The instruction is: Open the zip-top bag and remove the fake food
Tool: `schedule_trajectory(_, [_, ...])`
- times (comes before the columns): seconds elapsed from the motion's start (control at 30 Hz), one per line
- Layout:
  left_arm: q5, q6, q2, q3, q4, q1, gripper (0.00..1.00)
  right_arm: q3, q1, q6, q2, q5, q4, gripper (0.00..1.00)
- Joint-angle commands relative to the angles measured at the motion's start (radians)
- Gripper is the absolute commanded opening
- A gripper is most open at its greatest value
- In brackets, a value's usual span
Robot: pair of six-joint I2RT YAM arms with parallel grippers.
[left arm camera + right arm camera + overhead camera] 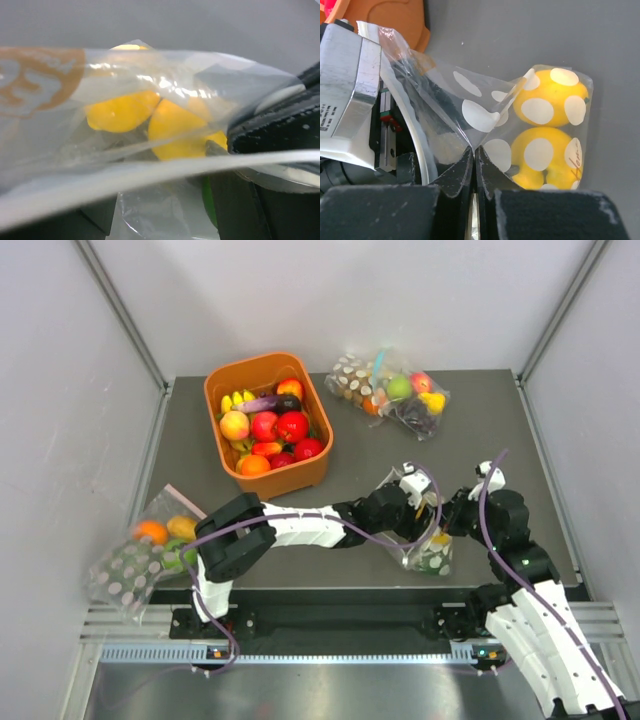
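Observation:
The zip-top bag [428, 552], clear with white dots, lies near the table's front edge between my two grippers. My right gripper [474, 150] is shut on a fold of the bag's film [480, 107] close to its mouth; from above this gripper [447, 525] sits at the bag's right. Yellow fake food [550, 100] shows through the plastic. My left gripper [405, 502] is at the bag's upper left. In the left wrist view its fingers [232, 210] stand apart, loose film between them, and the bag's rim [150, 170] crosses in front of yellow fruit [175, 130].
An orange basket [290, 480] full of toy fruit stands left of centre. A dotted bag with a green apple and grapes [390, 390] lies at the back right. Another dotted bag with an orange fruit [150, 545] overhangs the table's left edge. Grey walls enclose the table.

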Motion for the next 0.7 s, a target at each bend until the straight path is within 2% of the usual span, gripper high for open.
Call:
schedule_trajectory(0.0, [-0.020,-0.001,0.011,0.041,0.065,0.003,0.71,0.024,0.002,0.038,-0.005,-0.048,0.034,0.00])
schedule_trajectory(0.1, [0.007,-0.009,0.025,0.052,0.056,0.003,0.75,-0.012,0.002,0.059,-0.005,-0.067,0.068,0.00])
schedule_trajectory(0.23, [0.077,-0.044,0.005,0.018,0.137,0.001,0.79,-0.041,0.002,0.067,-0.010,-0.060,0.076,0.00])
schedule_trajectory(0.37, [0.119,-0.044,0.040,0.048,0.130,0.001,0.87,-0.047,0.002,0.072,-0.014,-0.057,0.084,0.00])
schedule_trajectory(0.43, [0.157,-0.060,0.054,0.046,0.157,0.001,0.98,-0.047,0.002,0.072,-0.008,-0.060,0.085,0.00])
schedule_trajectory(0.67, [0.217,-0.081,0.123,0.081,0.211,0.001,0.99,-0.055,0.002,0.078,-0.018,-0.073,0.093,0.00])
